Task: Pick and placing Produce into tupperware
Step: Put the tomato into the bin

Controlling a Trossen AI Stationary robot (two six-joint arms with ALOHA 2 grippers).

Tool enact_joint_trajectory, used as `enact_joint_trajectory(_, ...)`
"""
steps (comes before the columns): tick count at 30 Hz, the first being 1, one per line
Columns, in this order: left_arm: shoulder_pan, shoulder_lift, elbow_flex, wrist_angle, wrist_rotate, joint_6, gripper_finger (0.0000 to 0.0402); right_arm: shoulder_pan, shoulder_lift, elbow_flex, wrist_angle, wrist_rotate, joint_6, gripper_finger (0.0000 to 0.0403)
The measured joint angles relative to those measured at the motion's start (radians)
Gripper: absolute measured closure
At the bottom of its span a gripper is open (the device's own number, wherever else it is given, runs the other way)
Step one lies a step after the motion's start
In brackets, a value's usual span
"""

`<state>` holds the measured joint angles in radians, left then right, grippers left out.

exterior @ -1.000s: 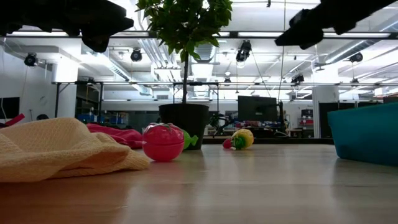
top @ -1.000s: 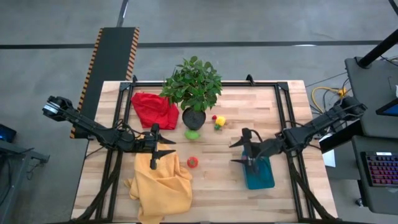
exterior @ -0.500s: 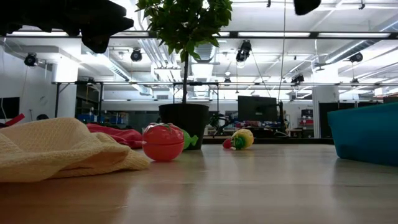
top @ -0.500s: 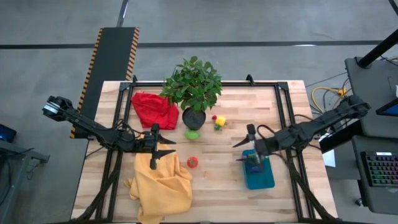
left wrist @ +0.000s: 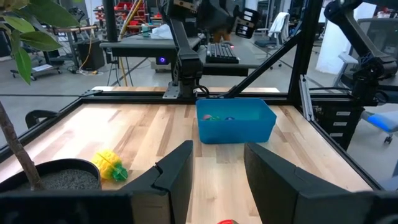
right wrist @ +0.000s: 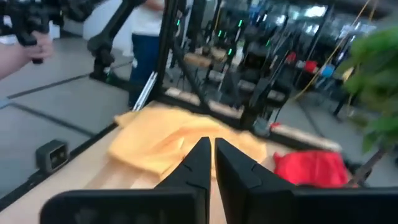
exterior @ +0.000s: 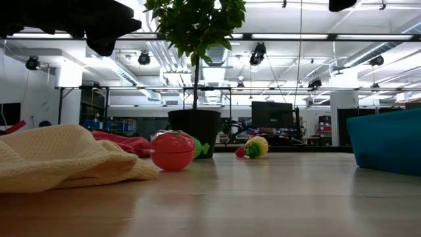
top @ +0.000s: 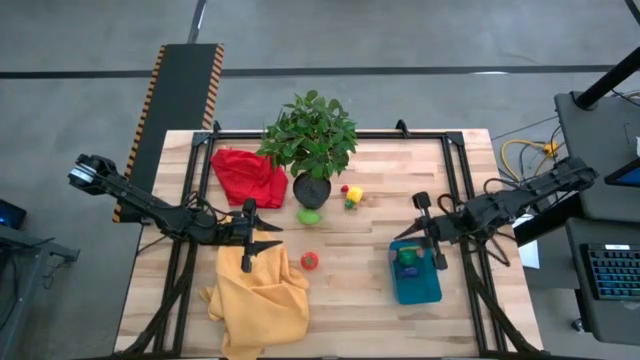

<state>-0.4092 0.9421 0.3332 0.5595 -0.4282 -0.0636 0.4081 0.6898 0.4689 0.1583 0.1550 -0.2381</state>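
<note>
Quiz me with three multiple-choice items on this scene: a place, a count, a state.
1. Where is the red tomato? A in the tupperware; B on the red cloth; C on the bare table beside the yellow cloth.
2. How many cloths lie on the table? A one; B two; C three.
3. The left gripper is: A open and empty; B shut on produce; C out of view.
Answers: C, the tomato sits on wood by the yellow cloth's edge; B, one red and one yellow; A, its fingers stand apart with nothing between them. The right gripper hangs by the tupperware.
</note>
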Motion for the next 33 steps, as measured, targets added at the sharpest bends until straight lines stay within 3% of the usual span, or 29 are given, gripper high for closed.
enact_joint_trajectory(5, 0.002, 0.000, 0.000, 0.000, 0.000, 0.065, 0.0272, -0.129, -0.032, -0.007, 0.071, -0.034, -0.075, 0.0394)
enact_joint_trajectory(9, 0.002, 0.000, 0.000, 0.000, -0.002, 0.077, 0.0272, -0.335, -0.025, -0.009, 0.086, -0.238, -0.067, 0.0395)
enact_joint_trajectory(14, 0.002, -0.002, 0.000, 0.001, -0.004, 0.076, 0.0272, -0.529, -0.062, -0.066, 0.100, -0.397, 0.031, 0.0395)
enact_joint_trajectory(16, 0.002, -0.002, 0.000, 0.000, -0.004, 0.076, 0.0272, -0.532, -0.113, -0.122, 0.130, -0.432, 0.037, 0.0395)
enact_joint_trajectory(22, 0.002, -0.002, 0.000, 0.000, -0.004, 0.071, 0.0272, -0.526, -0.304, -0.308, 0.221, -0.398, 0.118, 0.0395)
enact_joint_trajectory(33, 0.002, -0.002, 0.000, 0.001, -0.004, 0.070, 0.0272, -0.526, -0.501, -0.424, 0.116, -0.387, 0.194, 0.0394)
